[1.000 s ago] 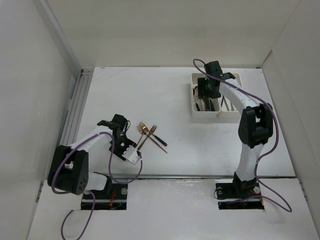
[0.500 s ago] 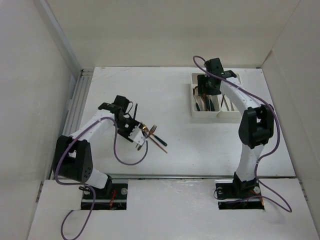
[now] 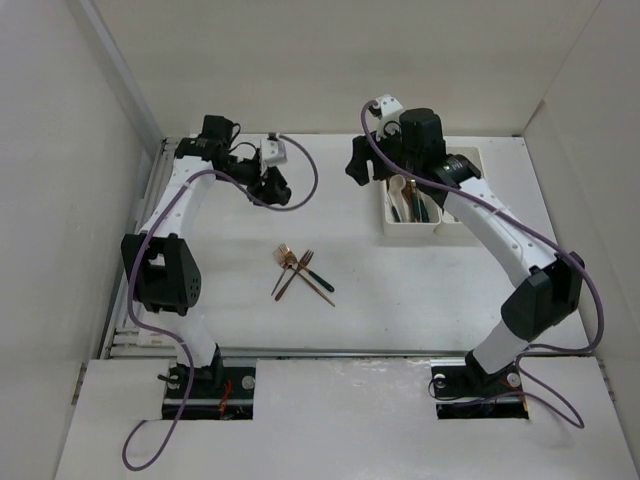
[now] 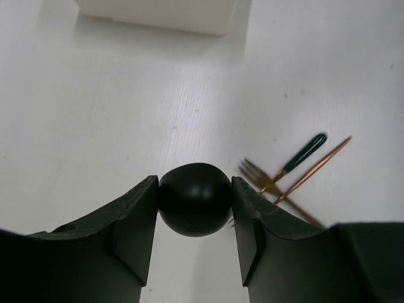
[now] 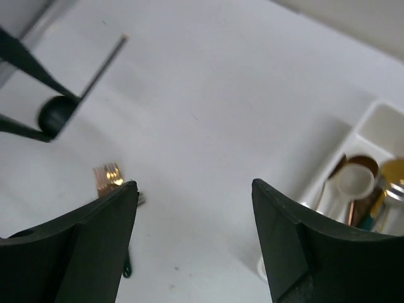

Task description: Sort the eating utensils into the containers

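Since 1 second ago the left gripper (image 3: 273, 187) has swung from beside the 4 forks (image 3: 298, 272) up to 11 o'clock on the table (image 3: 400, 290). It pinches the bowl of a black spoon (image 4: 194, 202), whose handle points to 1 o'clock in the right wrist view. The forks lie crossed mid-table, tines towards 12. The right gripper (image 5: 192, 188), jaws spread and empty, has lifted off the 2 bins (image 3: 405, 232) at 2 o'clock.

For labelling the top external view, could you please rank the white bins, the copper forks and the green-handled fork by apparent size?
1. white bins, clearly largest.
2. copper forks and green-handled fork: about alike in length; they lie crossed, so I will not rank them.
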Tool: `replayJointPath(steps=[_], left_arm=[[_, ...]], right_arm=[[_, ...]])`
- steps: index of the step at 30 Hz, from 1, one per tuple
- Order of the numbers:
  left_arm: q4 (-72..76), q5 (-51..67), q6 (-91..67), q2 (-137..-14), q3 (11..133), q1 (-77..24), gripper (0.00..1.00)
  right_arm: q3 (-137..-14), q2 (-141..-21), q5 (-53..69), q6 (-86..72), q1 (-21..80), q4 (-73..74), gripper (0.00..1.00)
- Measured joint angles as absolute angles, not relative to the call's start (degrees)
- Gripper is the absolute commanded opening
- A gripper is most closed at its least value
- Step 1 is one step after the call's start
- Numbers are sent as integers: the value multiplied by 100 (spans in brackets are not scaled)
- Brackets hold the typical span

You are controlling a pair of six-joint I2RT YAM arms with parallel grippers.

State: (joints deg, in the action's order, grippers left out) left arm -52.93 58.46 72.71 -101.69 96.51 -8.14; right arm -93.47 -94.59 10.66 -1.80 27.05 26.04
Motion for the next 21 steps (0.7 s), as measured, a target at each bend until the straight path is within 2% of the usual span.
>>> replayJointPath(steps=[4, 8, 11, 21], left_arm=[[-4049, 6438, 4790, -10154, 9555, -709, 0], [-1772, 6088, 2128, -9386, 8460, -709, 0], [-746, 5658, 655, -9063, 8366, -720, 0], [829, 4578, -3114, -8897, 8482, -694, 0]], right_arm=[[-9242, -9321, 1321, -207, 3037, 1909, 78], [-8871, -9323, 1498, -381, 3365, 1441, 78], [-8589, -9336, 1702, -628, 3433, 1234, 78], [-8165, -9332, 1988, -1559, 3454, -106, 78]])
